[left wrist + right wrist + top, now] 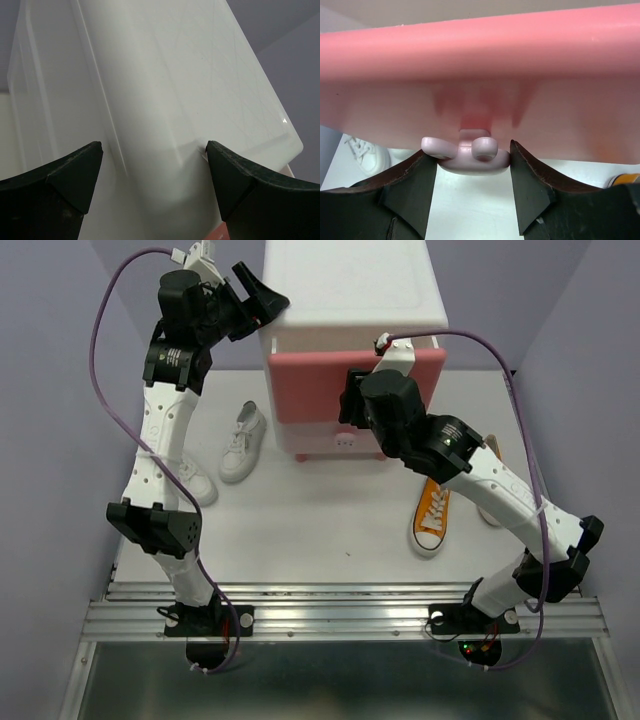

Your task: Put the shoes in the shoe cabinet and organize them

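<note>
**Robot test bench in a lab**

Two white robot arms, the left arm (158, 445) and the right arm (500, 490), are bolted to an aluminium rail (340, 612) at the near edge of a white table (320, 525). Plain lilac walls (50, 390) close in its left, right and far sides. Purple cables (102, 340) loop loosely along both arms.

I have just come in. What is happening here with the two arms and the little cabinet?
Two robot arms are at the shoe cabinet. The left gripper is open, with its fingers on either side of a top corner of the cabinet. The right gripper has its fingers on both sides of the bunny knob on the darker pink drawer front; whether it squeezes the knob is unclear. The white sneaker and the orange sneaker lie on the table.
</note>
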`<state>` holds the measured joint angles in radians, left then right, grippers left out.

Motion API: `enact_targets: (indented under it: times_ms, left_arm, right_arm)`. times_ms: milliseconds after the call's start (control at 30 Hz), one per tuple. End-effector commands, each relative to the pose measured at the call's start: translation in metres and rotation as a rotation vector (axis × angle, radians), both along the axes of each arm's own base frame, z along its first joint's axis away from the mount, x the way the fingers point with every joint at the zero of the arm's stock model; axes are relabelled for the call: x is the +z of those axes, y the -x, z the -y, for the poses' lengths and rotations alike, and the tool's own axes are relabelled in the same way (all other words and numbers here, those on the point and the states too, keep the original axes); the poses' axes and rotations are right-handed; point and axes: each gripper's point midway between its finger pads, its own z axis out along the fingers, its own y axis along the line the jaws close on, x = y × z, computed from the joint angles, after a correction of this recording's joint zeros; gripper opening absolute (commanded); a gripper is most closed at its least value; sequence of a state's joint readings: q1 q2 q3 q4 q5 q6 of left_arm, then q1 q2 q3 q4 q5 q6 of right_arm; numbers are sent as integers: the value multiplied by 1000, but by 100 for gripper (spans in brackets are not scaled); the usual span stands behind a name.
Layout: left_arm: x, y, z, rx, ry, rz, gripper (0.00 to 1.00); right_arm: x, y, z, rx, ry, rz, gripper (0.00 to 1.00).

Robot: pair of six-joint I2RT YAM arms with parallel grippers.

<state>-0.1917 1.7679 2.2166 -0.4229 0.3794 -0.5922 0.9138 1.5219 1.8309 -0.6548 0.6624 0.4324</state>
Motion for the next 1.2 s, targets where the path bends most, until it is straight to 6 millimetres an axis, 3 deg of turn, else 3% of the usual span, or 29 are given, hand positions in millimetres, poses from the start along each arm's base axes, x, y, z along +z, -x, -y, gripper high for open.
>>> enact_targets:
  times_ms: [0,433,600,867,1167]
  left_arm:
    - [-89,-9,-15,60,-149,-230,94]
    - [-114,-11,-17,81,-188,-273,93]
    - [-128,-9,-20,87,-210,-299,93]
    - [-132,-9,-23,97,-220,-299,93]
    - [-137,-9,-25,114,-226,-305,93]
  right_arm:
    - [-15,50,-10,84,-78,-147,1]
    - [-38,121,-28,183,-129,-310,1]
    - [-45,136,-21,177,-126,-354,1]
    - [-57,163,-7,193,-99,-425,1]
    - [-56,187,9,241,-87,-487,1]
